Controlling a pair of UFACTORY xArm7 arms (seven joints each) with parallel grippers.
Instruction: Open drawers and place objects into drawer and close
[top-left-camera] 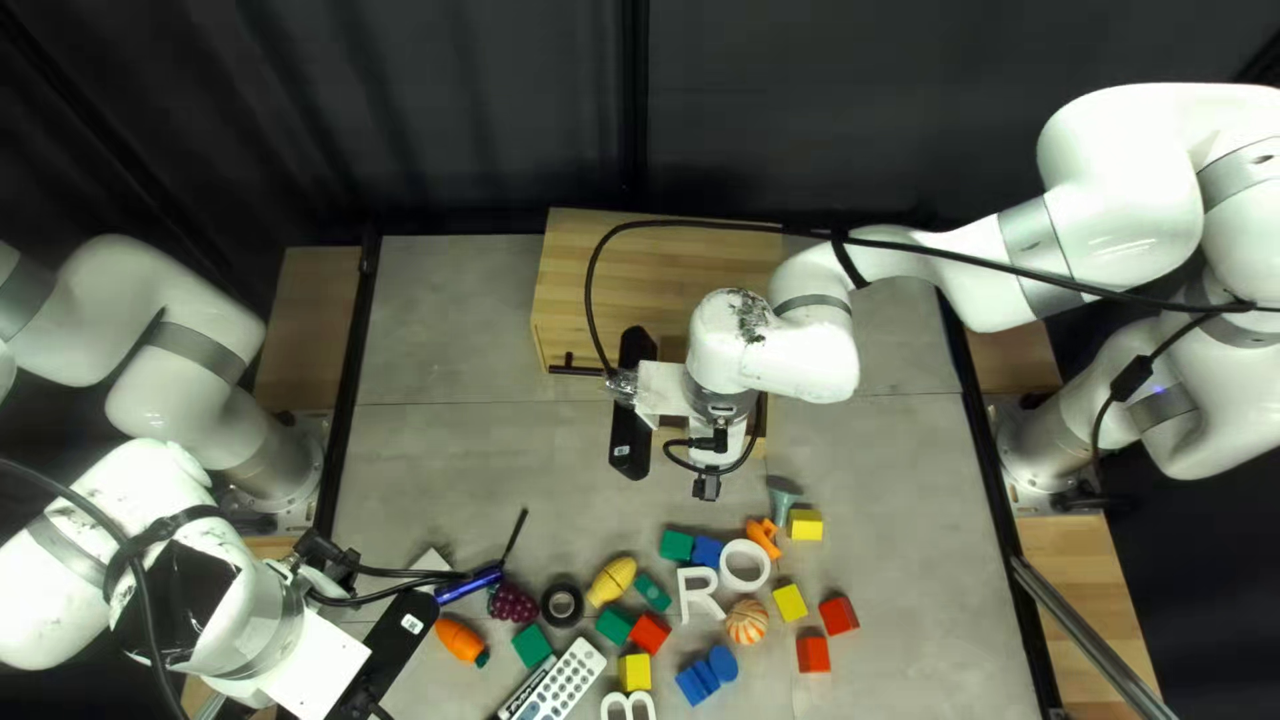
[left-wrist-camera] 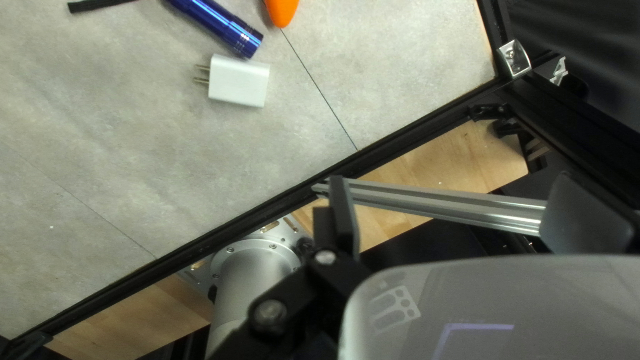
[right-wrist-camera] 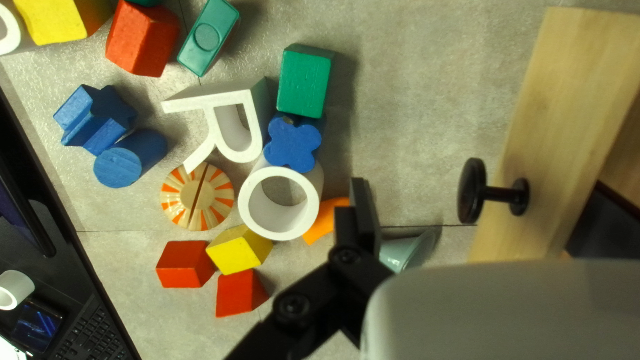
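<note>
Wooden drawer (right-wrist-camera: 560, 125) sits slightly open, contents unseen; left gripper (left-wrist-camera: 460, 210) and right gripper (right-wrist-camera: 470, 220) spread apart.

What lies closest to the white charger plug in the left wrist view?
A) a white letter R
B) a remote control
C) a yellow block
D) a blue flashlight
D: the blue flashlight lies just beside the white charger plug, its end close to the plug's body; none of the other options shows in that view.
</note>
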